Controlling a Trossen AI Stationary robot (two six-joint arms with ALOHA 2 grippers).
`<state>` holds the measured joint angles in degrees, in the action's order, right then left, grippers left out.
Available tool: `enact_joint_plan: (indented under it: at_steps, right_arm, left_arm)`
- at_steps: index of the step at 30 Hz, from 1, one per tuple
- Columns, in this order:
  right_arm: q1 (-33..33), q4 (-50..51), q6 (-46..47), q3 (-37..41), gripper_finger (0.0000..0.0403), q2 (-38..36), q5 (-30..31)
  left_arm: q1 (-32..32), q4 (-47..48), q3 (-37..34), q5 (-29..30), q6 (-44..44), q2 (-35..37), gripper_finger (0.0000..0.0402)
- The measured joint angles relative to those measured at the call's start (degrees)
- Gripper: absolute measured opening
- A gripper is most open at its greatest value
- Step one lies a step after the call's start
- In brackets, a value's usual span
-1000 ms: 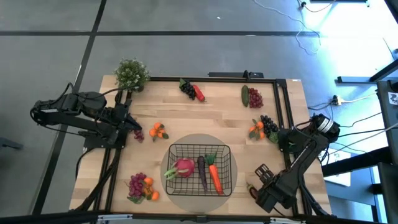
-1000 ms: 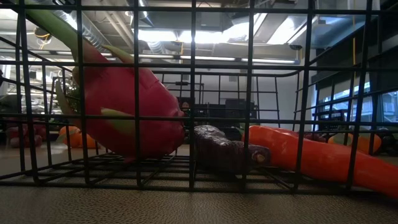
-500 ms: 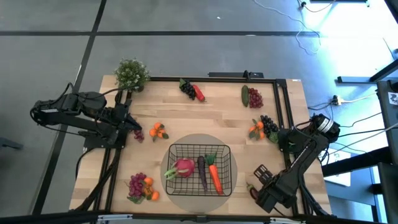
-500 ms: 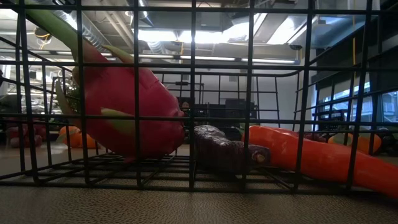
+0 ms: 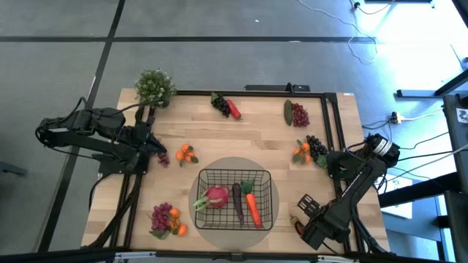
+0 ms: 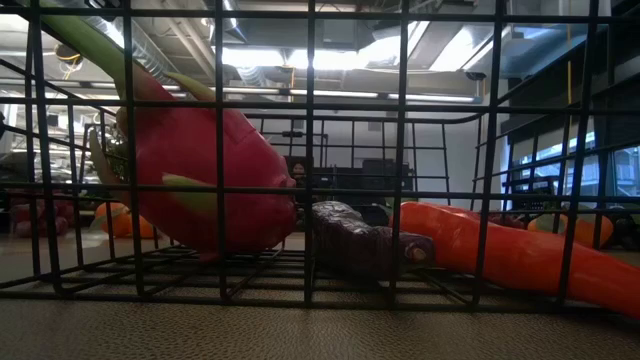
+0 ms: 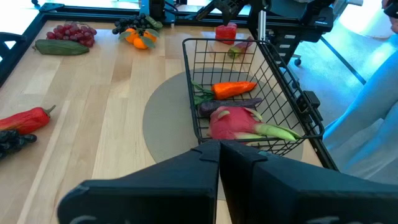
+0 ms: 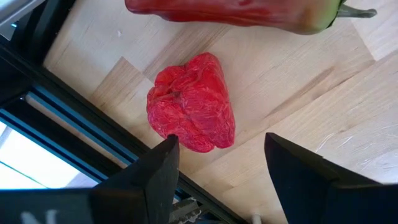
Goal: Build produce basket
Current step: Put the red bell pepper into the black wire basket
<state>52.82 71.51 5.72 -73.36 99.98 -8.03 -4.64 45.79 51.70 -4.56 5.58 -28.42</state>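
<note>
right gripper [image 8: 214,171] hovers open and empty over a red pepper [image 8: 191,112], which could skid off the table edge if nudged.

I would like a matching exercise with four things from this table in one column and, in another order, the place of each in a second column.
Things:
1. carrot
2. potted plant
3. green cucumber
4. left gripper

Places:
A. far left corner of the table
B. inside the basket
C. left side of the table, shut, near an orange cluster
D. far side, beside red grapes

Pairs: 1-B, 2-A, 3-D, 4-C
</note>
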Motion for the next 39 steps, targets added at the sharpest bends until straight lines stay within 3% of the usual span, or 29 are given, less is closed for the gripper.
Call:
enact_joint_plan:
  at_steps: [20,23,26,34,39]
  right_arm:
    - [0.74,-0.90,-0.03,0.52,0.0220,0.00,-0.20]
    - [0.70,-0.95,-3.86,0.52,0.0223,0.00,-2.40]
    - [0.76,-0.95,-9.10,0.52,0.0241,0.00,-4.95]
    - [1.07,-2.13,-7.61,1.91,0.0331,0.00,-1.89]
    - [1.07,-5.77,-7.45,3.93,0.0361,0.04,-5.35]
  left_arm:
    - [0.01,0.00,0.00,-0.01,0.00,-0.01,0.0000]
    - [0.02,0.00,0.00,-0.01,0.00,0.00,0.0000]
    - [0.00,0.01,0.00,-0.01,0.00,0.01,0.0000]
    - [0.02,0.01,0.00,0.00,0.00,-0.01,0.0000]
    - [0.02,0.00,0.00,0.00,0.00,0.02,0.0000]
